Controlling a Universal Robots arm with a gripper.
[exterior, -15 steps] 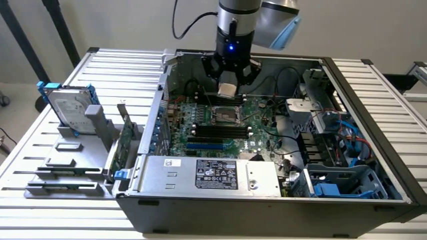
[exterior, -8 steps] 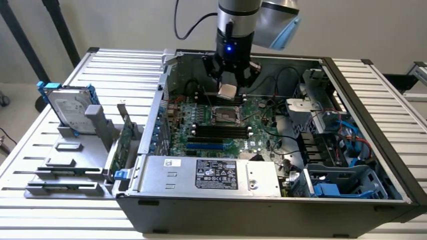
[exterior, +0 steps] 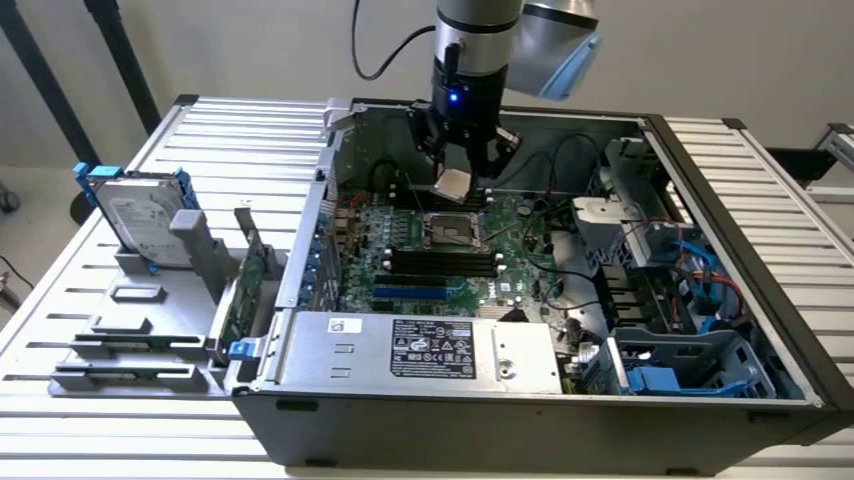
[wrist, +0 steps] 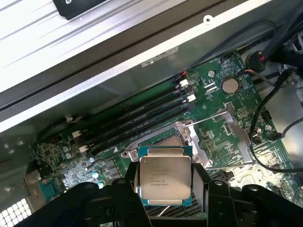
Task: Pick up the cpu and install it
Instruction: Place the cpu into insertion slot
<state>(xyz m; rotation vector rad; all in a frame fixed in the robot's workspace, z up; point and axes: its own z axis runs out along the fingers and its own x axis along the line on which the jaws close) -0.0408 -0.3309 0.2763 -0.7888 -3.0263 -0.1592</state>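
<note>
Silver-grey on top with a thin green edge, the cpu [exterior: 454, 184] is hanging in the pincer [exterior: 455, 178] over the open computer case [exterior: 534, 425], and we are recording it as held clear of the board. In the wrist view the pincer [wrist: 164, 191] is gripping the cpu [wrist: 164, 176] between two black fingers [wrist: 129, 189] pressed on opposite sides, with the printed lid facing the camera.

We are placing the chip above the motherboard [exterior: 523, 262], over the area of the socket [exterior: 451, 232] and not touching it. The socket [wrist: 163, 142] is lying open, with a metal frame [wrist: 227, 137] resting beside it. Black memory slots [exterior: 434, 262] are running alongside the socket.

On the slatted surface [exterior: 227, 130], at the exterior view's left, we are noting a hard drive [exterior: 134, 215] with blue rails standing upright in a grey holder [exterior: 174, 262]. A green expansion card [exterior: 240, 292] is standing on edge just beside the case wall.
</note>
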